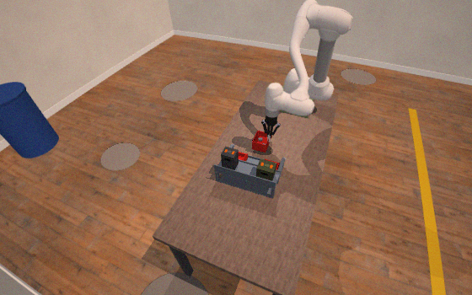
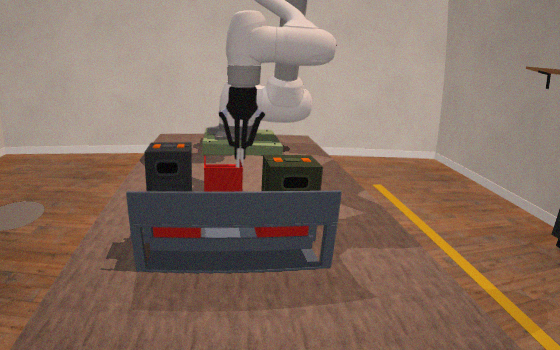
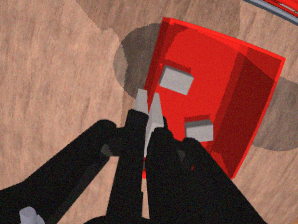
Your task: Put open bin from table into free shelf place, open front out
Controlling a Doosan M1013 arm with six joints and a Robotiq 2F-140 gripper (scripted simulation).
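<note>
The red open bin [image 1: 260, 142] hangs from my gripper [image 1: 270, 134] just behind the grey shelf [image 1: 249, 174]. It is in line with the gap between the black bin [image 1: 229, 157] and the green bin [image 1: 266, 168]. From the front, the red bin [image 2: 223, 177] shows between the black bin [image 2: 168, 166] and the green bin [image 2: 292, 172]; the shelf board [image 2: 232, 210] hides its bottom. My gripper [image 2: 240, 159] is shut on its upper wall edge. In the wrist view my fingers [image 3: 149, 112] pinch the wall of the red bin [image 3: 213, 103], and grey parts [image 3: 176, 79] lie inside.
A green object sits on the table behind the bins. A blue barrel [image 1: 21, 120] stands on the floor far left. A yellow floor line [image 1: 426, 198] runs at the right.
</note>
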